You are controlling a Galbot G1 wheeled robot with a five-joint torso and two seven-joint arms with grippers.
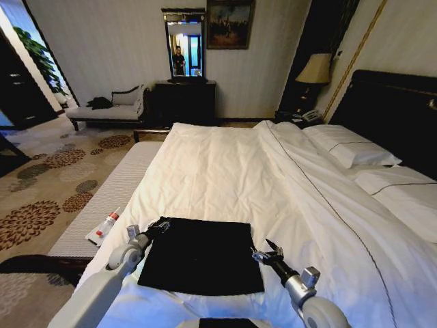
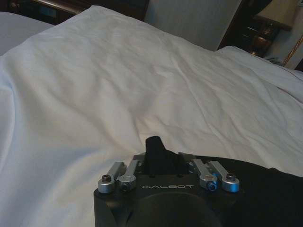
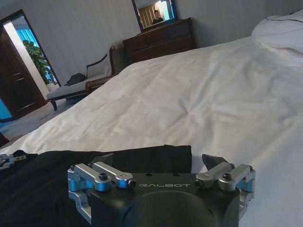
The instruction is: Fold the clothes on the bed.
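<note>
Nearest you, the T-shirt (image 1: 203,255) already lay folded into a neat black rectangle at the bed's (image 1: 225,164) foot. Your left claw (image 1: 161,225) was closing on its far left corner; your right claw (image 1: 268,250), released, sat beside its right edge, so little seemed left.

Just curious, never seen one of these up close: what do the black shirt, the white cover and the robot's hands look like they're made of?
Shirt: soft matte knit, probably cotton; it lies limp and flat. Duvet: smooth white woven cloth, creased with soft wrinkles. Left hand and right hand: silvery brushed metal links with screws on a black matte body, likely plastic or coated metal.
</note>
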